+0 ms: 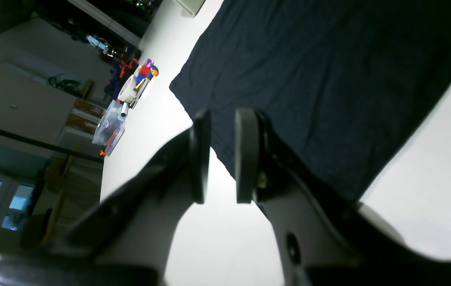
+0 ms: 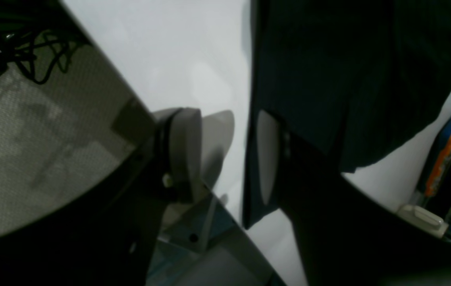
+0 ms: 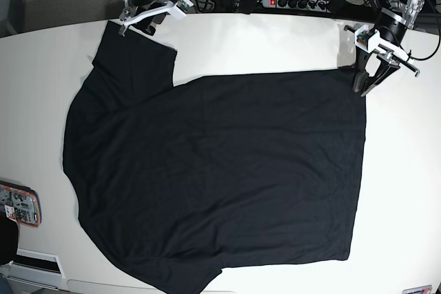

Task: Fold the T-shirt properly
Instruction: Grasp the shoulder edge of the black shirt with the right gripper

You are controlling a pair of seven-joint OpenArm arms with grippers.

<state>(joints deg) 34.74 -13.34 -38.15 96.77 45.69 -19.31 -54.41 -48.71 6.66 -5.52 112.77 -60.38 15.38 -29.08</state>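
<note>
The black T-shirt [image 3: 213,170] lies spread flat on the white table [image 3: 406,170], one sleeve reaching up to the far left. My left gripper [image 3: 365,82] hovers at the shirt's far right corner. In the left wrist view its jaws [image 1: 224,131] stand a narrow gap apart with nothing between them, and the cloth [image 1: 328,79] lies just beyond the tips. My right gripper [image 3: 138,24] is at the top edge of the far left sleeve. The right wrist view shows it [image 2: 227,133] part open, straddling the sleeve's edge [image 2: 328,79], one pad over the cloth and one over bare table.
An orange-edged device [image 3: 17,204] lies at the table's left edge, with a white object [image 3: 34,263] nearer the front. A power strip and cables [image 3: 303,1] run behind the table. A clear box [image 1: 108,129] and a tape roll [image 1: 130,85] sit on the table off to one side.
</note>
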